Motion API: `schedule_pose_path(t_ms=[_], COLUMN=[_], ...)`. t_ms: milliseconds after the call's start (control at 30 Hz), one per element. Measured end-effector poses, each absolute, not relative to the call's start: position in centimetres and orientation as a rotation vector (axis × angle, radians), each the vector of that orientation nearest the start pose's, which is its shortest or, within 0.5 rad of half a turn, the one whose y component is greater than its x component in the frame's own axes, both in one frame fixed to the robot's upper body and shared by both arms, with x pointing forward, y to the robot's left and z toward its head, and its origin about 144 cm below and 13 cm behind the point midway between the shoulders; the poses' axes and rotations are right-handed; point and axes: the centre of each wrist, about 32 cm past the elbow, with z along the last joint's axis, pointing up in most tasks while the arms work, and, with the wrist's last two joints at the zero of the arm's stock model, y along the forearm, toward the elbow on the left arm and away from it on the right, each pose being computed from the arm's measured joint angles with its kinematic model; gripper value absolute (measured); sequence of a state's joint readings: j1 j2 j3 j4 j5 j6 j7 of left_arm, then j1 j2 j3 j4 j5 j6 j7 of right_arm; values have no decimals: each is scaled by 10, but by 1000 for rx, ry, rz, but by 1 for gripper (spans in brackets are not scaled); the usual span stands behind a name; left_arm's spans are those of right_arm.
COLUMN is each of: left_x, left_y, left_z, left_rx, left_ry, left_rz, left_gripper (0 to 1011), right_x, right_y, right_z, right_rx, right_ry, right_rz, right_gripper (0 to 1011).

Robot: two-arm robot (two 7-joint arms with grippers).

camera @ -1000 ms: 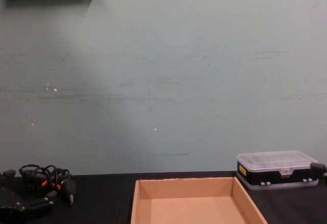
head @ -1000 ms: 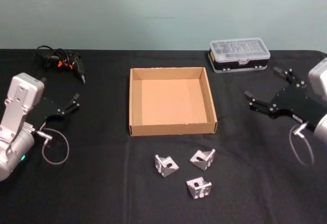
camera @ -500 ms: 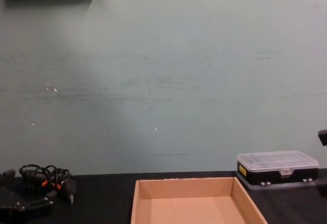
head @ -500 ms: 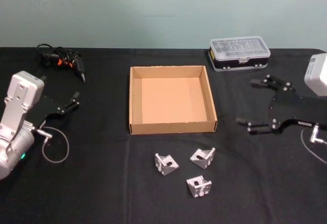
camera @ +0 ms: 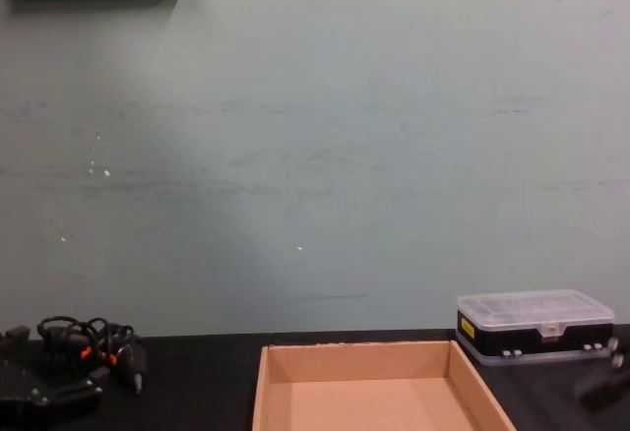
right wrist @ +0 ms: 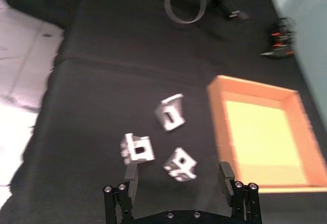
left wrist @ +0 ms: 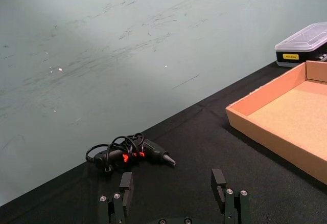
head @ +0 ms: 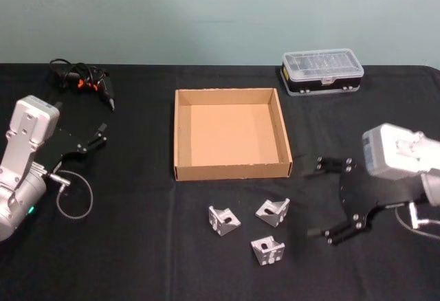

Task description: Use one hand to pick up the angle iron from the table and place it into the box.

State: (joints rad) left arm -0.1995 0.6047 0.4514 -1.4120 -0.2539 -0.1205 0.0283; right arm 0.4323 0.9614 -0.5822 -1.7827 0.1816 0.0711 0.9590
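Observation:
Three small silver angle irons lie on the black table point(head: 137, 253) in front of the box: one on the left point(head: 223, 220), one on the right point(head: 273, 212), one nearest me point(head: 267, 251). The brown cardboard box point(head: 230, 96) sits open and empty at the table's middle. My right gripper point(head: 316, 199) hovers open just right of the angle irons, fingers spread wide and pointing at them. The right wrist view shows this gripper point(right wrist: 178, 175) open, with the angle irons point(right wrist: 170, 112) and the box point(right wrist: 260, 132) beyond it. My left gripper point(head: 98, 137) hovers open at the table's left.
A plastic case with a clear lid point(head: 322, 71) stands behind the box to the right. A black glue gun with orange parts and a coiled cable lies at the back left. A grey cable loop point(head: 74, 199) hangs by the left arm.
My right gripper has swung from beside the plastic case toward the front of the table and now sits close to the angle irons. The left arm has stayed put.

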Motion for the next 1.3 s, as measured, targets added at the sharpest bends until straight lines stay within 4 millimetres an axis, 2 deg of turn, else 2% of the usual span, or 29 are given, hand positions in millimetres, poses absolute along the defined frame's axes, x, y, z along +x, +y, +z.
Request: schedule_pose_path(t_ms=[733, 1300], left_x=[489, 489], left_y=[310, 310], left_z=[1140, 1140], left_rx=[304, 304], left_ry=[-285, -285], left_rz=[1248, 1248], left_gripper=[1000, 1000], right_x=[516, 528], right_y=[-274, -259], right_z=[1266, 1248], right_rx=[-812, -818], right_ry=[-349, -323], right_rz=[31, 50], right_gripper=[1000, 1000])
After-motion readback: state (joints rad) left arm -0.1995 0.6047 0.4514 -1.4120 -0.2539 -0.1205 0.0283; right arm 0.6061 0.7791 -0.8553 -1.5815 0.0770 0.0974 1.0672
